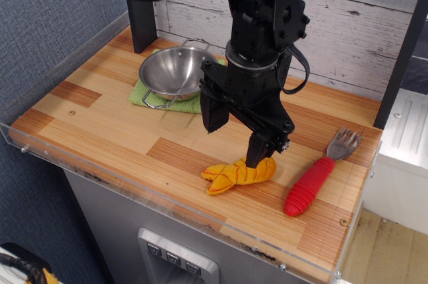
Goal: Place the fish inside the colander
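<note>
The yellow-orange plush fish (234, 174) lies on the wooden counter near the front edge, tail to the left. My black gripper (235, 138) hangs open just above it, one finger (214, 113) behind the tail side, the other finger (257, 154) coming down on the fish's head end. The jaws are spread wide and hold nothing. The shiny steel colander (175, 73) sits at the back left on a green cloth (148, 97), apart from the gripper, partly behind the arm.
A red-handled fork (314, 180) lies to the right of the fish. A black post (139, 3) stands at the back left, another at the right edge (401, 63). A clear plastic lip (134, 194) runs along the counter front.
</note>
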Motion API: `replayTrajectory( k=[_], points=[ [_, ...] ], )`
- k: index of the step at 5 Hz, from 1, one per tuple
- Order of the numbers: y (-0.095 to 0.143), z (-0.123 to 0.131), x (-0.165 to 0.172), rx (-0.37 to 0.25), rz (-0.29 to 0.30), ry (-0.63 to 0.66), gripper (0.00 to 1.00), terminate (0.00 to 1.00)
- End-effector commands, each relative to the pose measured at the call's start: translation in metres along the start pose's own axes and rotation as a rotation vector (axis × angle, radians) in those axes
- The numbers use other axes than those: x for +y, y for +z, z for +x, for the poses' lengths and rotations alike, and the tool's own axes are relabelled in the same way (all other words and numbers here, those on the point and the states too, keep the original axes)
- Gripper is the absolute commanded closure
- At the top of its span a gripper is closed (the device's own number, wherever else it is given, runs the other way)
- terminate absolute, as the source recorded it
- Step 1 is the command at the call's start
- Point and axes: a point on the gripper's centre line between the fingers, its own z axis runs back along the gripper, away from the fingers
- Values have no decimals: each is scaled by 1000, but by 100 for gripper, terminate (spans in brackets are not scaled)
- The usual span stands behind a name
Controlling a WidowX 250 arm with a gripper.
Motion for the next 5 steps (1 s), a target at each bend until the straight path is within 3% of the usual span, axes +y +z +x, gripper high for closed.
replayTrajectory(
  k=[1,3,5],
  points=[
    [-14,15,-8,-90,-24,-37,0,0],
    [-28,24,-13,-75,-73,-117,0,0],
    [-43,22,-13,-20,-130,-162,0,0]
  ],
)
